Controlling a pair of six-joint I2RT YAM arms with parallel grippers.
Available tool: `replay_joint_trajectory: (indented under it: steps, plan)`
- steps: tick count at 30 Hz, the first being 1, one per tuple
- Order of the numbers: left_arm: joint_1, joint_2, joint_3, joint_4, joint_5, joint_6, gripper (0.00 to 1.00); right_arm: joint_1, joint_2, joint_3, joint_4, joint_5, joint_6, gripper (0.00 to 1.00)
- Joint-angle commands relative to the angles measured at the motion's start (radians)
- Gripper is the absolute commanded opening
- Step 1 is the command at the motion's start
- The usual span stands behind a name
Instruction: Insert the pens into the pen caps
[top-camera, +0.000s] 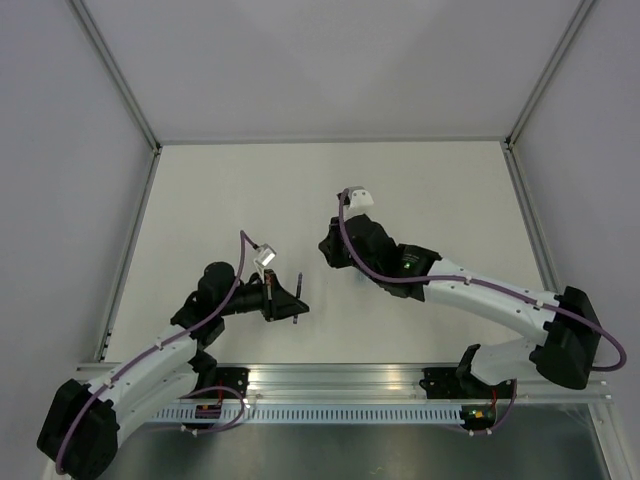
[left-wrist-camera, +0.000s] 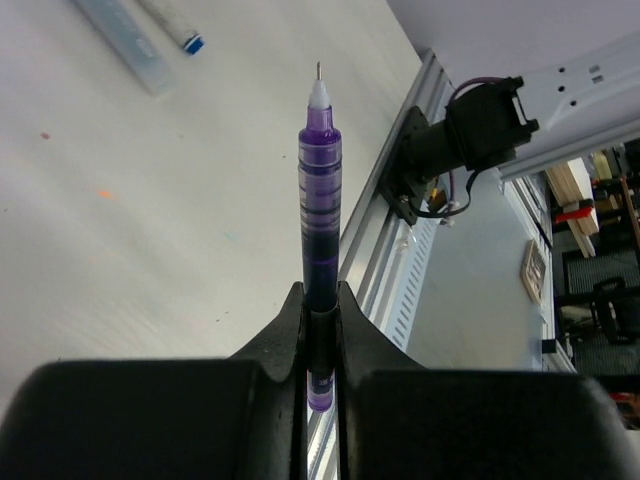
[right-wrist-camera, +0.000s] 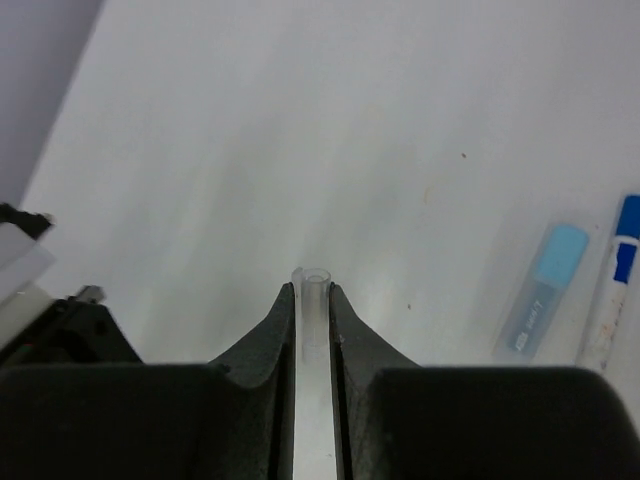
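1. The purple pen (left-wrist-camera: 321, 190) is clamped in the left claw (left-wrist-camera: 320, 300), tip outward, above the table (left-wrist-camera: 150, 220).
2. The clear pen cap (right-wrist-camera: 316, 285) is gripped by the right claw (right-wrist-camera: 314, 300).
3. The pale blue cap (right-wrist-camera: 545, 290) and the white pen (right-wrist-camera: 612, 285) lie side by side on the table.

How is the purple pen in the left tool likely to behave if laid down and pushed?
The purple pen looks like a straight rigid plastic barrel, so probably stiff and light. Its round body would likely roll on the smooth table. The fine needle tip seems fragile if pushed there.
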Motion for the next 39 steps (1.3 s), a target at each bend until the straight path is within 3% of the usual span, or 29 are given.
replay_joint_trajectory:
  steps: [1, 10, 39]
  plan:
    - [-0.027, -0.022, 0.009, 0.147, 0.069, 0.022, 0.02, -0.001, -0.086, 0.002, 0.168, -0.045, -0.039, 0.0]
    - [-0.027, -0.082, -0.002, 0.146, 0.06, 0.025, 0.02, 0.0, -0.169, -0.131, 0.466, -0.232, 0.062, 0.0]
    - [-0.027, -0.148, -0.015, 0.147, 0.046, 0.02, 0.02, 0.029, -0.109, -0.198, 0.607, -0.284, 0.15, 0.0]
